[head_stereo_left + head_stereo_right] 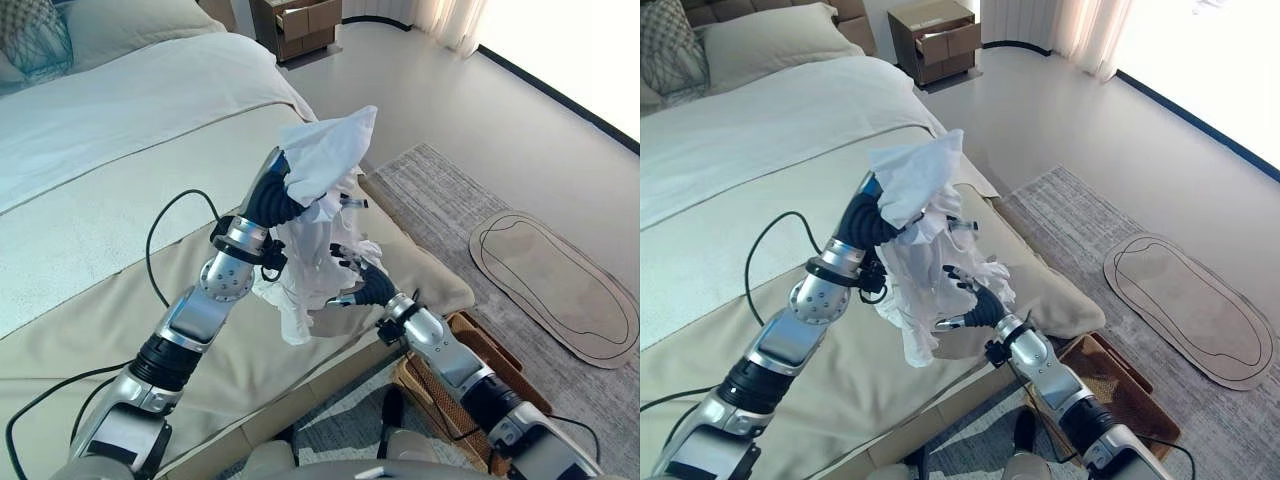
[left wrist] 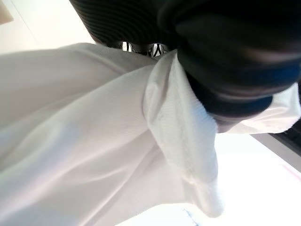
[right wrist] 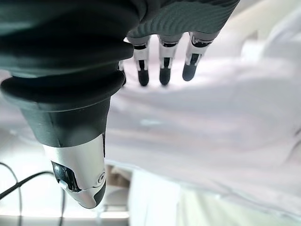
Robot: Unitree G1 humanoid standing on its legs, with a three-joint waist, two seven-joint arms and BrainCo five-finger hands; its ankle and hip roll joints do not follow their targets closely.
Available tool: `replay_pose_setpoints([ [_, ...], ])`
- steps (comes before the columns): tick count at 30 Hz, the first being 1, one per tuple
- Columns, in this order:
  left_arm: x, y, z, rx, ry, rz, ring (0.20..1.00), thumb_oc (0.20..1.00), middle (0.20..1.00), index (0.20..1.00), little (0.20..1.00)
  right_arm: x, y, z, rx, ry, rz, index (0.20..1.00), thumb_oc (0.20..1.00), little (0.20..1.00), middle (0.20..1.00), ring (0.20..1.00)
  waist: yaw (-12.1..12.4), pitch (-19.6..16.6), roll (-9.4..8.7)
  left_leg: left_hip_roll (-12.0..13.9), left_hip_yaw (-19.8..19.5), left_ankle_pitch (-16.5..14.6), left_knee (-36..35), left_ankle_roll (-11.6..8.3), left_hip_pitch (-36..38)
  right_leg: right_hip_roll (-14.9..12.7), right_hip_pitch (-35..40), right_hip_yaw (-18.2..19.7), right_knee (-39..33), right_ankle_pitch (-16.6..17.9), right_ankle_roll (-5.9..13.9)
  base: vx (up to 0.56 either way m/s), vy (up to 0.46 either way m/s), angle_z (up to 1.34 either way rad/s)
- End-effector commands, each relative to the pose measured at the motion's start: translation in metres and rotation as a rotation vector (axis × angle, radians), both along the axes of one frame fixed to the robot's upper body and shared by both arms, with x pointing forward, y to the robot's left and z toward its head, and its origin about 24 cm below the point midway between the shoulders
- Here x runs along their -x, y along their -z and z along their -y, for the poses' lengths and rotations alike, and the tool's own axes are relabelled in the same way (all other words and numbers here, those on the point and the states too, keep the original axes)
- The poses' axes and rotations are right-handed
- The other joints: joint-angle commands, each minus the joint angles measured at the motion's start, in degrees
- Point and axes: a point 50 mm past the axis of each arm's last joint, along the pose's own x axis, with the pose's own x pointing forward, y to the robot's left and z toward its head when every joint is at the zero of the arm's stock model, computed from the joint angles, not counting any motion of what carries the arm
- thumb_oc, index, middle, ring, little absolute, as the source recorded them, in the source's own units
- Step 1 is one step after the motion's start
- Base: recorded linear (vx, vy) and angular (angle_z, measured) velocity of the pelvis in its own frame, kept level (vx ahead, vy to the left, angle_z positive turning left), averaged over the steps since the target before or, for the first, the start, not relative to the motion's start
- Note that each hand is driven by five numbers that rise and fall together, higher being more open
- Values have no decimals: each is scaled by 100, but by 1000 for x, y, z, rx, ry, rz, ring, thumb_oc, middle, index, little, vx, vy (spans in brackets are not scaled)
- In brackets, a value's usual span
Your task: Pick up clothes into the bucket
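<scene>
A white garment (image 1: 330,150) hangs bunched in the air over the bed's near edge, trailing down over the top of the mattress. My left hand (image 1: 275,200) is raised with its fingers shut on the top of the cloth; the left wrist view has the garment (image 2: 94,141) folded right against the hand (image 2: 225,56). My right hand (image 1: 370,287) is lower and to the right, open, with straight fingers (image 3: 162,61) reaching against the hanging cloth (image 3: 211,117). A brown woven basket (image 1: 1140,400) stands on the floor below my right arm, beside the bed.
The bed (image 1: 120,230) with beige and white covers takes up the left side, pillows (image 1: 760,40) at its head. A grey rug (image 1: 440,190) and an oval mat (image 1: 555,280) lie on the floor to the right. A brown nightstand (image 1: 935,35) with an open drawer stands at the back.
</scene>
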Motion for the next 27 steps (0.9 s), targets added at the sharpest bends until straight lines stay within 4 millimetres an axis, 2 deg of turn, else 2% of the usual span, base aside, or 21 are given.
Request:
replay_pose_setpoints([
  [1,8,-35,22,79,139,123,200,200,200,200,200,-11,-30,-34,-100,-73,72,1000,1000,1000,1000,1000,156,-233,-205,162,46,-245,162,-73,77,-398,336,-113,197,-172,457,0,0,0],
  [6,7,-36,30,49,135,140,200,200,200,200,200,-14,-36,-46,-93,-86,95,1000,1000,1000,1000,1000,182,-285,-211,164,33,-231,111,-72,102,-391,364,-127,149,-166,458,0,0,0],
  [15,0,-46,15,39,31,201,200,200,200,200,200,-13,-35,-42,-63,-80,111,1000,1000,1000,1000,1000,186,-350,-235,151,51,-250,88,-55,160,-383,418,-137,129,-168,463,0,0,0],
  [18,-6,-57,-3,48,-60,247,200,200,200,200,200,-10,-27,-32,-48,-82,85,1000,1000,1000,1000,1000,185,-382,-240,143,66,-262,75,-58,202,-384,446,-141,127,-170,474,0,0,0],
  [20,-10,-63,-13,55,-111,267,200,200,200,200,200,-6,-17,-23,-27,-81,48,1000,1000,1000,1000,1000,174,-403,-240,145,67,-262,66,-62,216,-384,466,-147,129,-178,479,16,-2,0],
  [21,-15,-68,-22,77,-146,270,200,200,200,200,200,-2,-5,-12,-7,-61,0,1000,1000,1000,1000,1000,159,-432,-232,146,74,-261,53,-67,245,-385,486,-157,121,-175,487,0,0,0],
  [22,-15,-68,-22,78,-145,270,200,200,200,200,200,-2,-4,-12,-7,-61,0,1000,1000,1000,1000,1000,160,-433,-231,146,74,-261,51,-68,248,-384,489,-158,119,-175,487,0,0,0],
  [24,-20,-82,-39,98,-217,307,200,200,200,200,200,3,14,8,29,-4,-60,1000,1000,1000,1000,1000,137,-469,-216,142,80,-264,39,-72,278,-381,525,-175,114,-179,495,14,-4,2],
  [25,-20,-82,-38,98,-217,307,200,200,200,200,200,3,14,8,29,-3,-60,1000,1000,1000,1000,1000,137,-467,-216,143,79,-264,38,-72,281,-380,528,-177,114,-180,495,0,0,0],
  [27,-22,-96,-51,91,-276,351,200,200,200,200,200,9,25,24,52,37,-104,1000,1000,1000,1000,1000,113,-488,-210,143,80,-263,36,-75,297,-375,548,-185,105,-178,507,0,0,0],
])
